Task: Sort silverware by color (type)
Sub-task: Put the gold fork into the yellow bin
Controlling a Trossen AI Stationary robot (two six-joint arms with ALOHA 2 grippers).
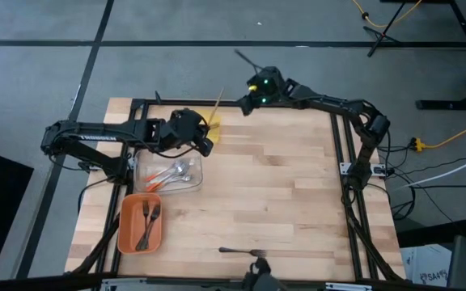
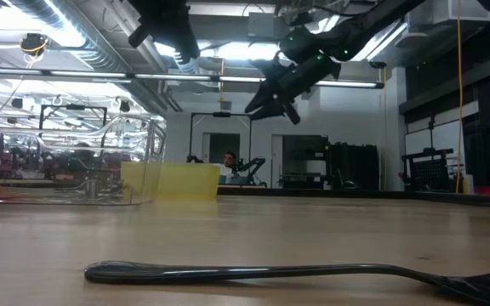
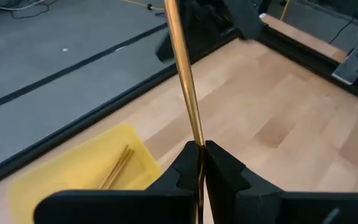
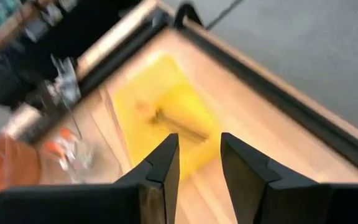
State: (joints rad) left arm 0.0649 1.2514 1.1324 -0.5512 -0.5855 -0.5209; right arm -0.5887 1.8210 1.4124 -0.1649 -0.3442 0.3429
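Note:
My left gripper (image 3: 201,155) hovers over the yellow tray (image 1: 217,133) at the table's far side, shut on a tan wooden utensil (image 1: 216,105). More wooden utensils (image 3: 117,167) lie in that tray. Silver utensils with orange tips (image 1: 168,174) lie in the clear tray (image 1: 191,187). Two dark forks (image 1: 148,222) lie in the orange tray (image 1: 128,234). Another dark fork (image 1: 241,252) lies flat near the table's near edge (image 2: 270,274). My right gripper (image 4: 199,146) is open and holds nothing, raised above the far edge (image 1: 251,99), just beyond the yellow tray. My left gripper pinches the wooden utensil between its two fingers at the lower stretch of the shaft (image 3: 197,140). The end inside the hold is hidden by the fingers. The long shaft runs on past the fingertips, slanting toward the table's far right. It is lifted clear above the yellow tray.
The three trays stand in a row along the table's left side: yellow farthest, clear in the middle, orange nearest. The wooden tabletop (image 1: 290,186) spreads to their right. A black frame rail (image 1: 338,137) borders the table. Both arms are close together at the far edge.

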